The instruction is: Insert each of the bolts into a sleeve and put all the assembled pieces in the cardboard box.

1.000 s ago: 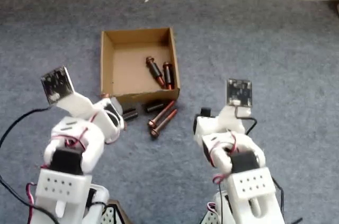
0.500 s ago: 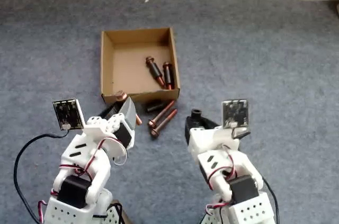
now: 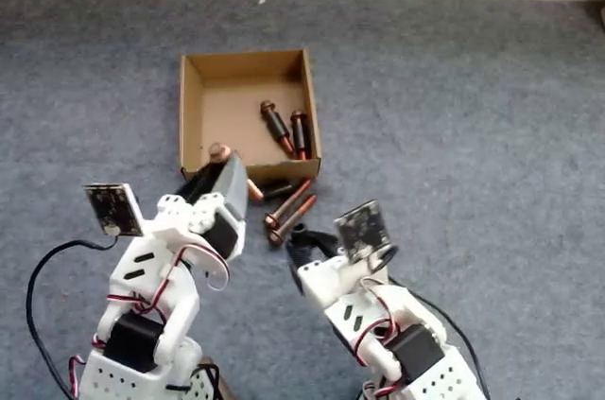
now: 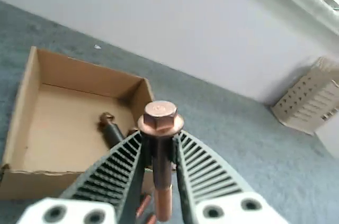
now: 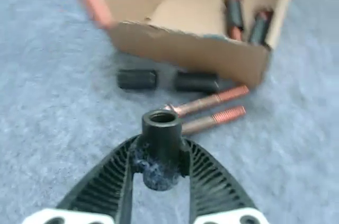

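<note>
My left gripper (image 3: 227, 175) is shut on a copper bolt (image 3: 220, 153), held head-up just in front of the cardboard box (image 3: 194, 116). In the left wrist view the bolt (image 4: 160, 155) stands upright between the fingers of this gripper (image 4: 159, 139). My right gripper (image 3: 301, 234) is shut on a black sleeve (image 3: 299, 229), bore up, to the right of the left one. The right wrist view shows that sleeve (image 5: 160, 134) in the gripper (image 5: 160, 150), above two loose bolts (image 5: 209, 102) and two loose sleeves (image 5: 136, 79). Two assembled pieces (image 3: 288, 130) lie in the box.
The loose bolts (image 3: 291, 206) and a sleeve (image 3: 276, 190) lie on the grey carpet right by the box's near wall, between the two grippers. Open carpet spreads to the right and left of the box. A pale wall runs along the far edge.
The left gripper lifted its bolt and carried it toward the box's near wall. The right arm swung left with the sleeve, coming close to the loose bolts.
</note>
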